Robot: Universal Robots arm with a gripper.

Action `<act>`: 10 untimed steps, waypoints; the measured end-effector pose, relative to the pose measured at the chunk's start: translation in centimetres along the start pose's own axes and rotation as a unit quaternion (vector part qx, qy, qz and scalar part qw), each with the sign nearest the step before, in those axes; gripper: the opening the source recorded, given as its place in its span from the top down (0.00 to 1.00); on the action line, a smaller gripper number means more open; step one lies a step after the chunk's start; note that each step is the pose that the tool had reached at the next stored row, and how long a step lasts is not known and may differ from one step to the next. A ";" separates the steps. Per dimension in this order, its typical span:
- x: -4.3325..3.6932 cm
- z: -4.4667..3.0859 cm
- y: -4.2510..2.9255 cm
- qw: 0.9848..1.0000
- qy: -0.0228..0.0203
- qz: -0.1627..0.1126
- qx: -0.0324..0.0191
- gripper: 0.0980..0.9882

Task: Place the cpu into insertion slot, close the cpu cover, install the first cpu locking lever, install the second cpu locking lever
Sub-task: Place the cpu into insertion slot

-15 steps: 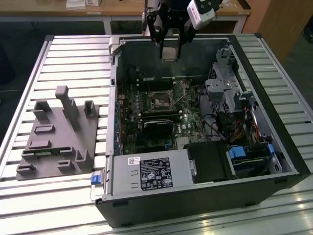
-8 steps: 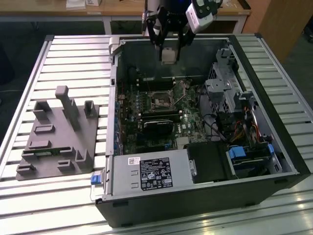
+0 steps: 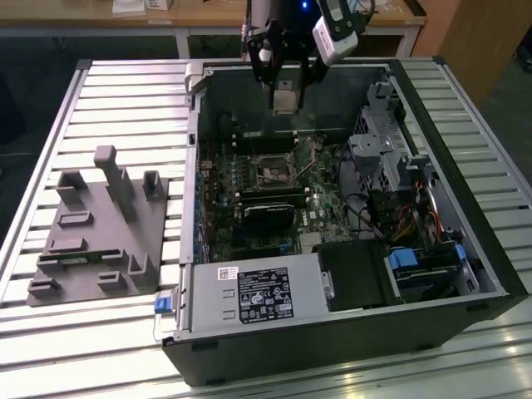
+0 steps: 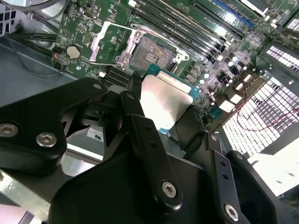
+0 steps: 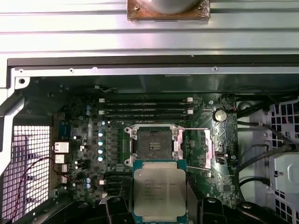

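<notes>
Fingers [image 4: 140,130]: clenched on two opposite edges of the cpu [image 4: 166,100], as seen in the second wrist view.
Gripper [image 3: 285,83]: hung above the open computer case [image 3: 332,332].
Cpu: held clear of the green board [image 5: 88,154], metal top turned to the first wrist view, apart from the socket.
Insertion slot [image 5: 153,145]: found just beyond the chip, empty, its dark centre exposed.
Cpu cover [image 5: 207,149]: swung open beside the slot.
Step in hand: judged to be the placing of the cpu.
Care: the chip is best squared with the slot's rim, levelled, lowered straight and let go without pressing, since the contacts are likely delicate.
Beyond: a grey fixture [image 3: 100,233] is set on the slatted tabletop [image 3: 125,83].
</notes>
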State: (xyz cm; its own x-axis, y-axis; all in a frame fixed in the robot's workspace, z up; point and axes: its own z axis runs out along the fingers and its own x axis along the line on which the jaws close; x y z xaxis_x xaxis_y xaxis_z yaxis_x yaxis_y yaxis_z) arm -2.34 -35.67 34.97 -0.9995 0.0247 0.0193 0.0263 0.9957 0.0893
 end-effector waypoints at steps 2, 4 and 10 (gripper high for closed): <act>0.00 0.19 -0.01 1.000 0.000 0.000 0.000 0.50; 0.00 0.33 -0.02 1.000 0.000 0.000 0.000 0.50; 0.01 0.65 0.02 1.000 0.000 0.000 0.000 0.50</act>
State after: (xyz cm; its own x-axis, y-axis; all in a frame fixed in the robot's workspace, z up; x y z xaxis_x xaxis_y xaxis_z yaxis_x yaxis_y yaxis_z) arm -2.35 -35.59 34.32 -0.9995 0.0248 0.0193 0.0264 0.9957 0.0893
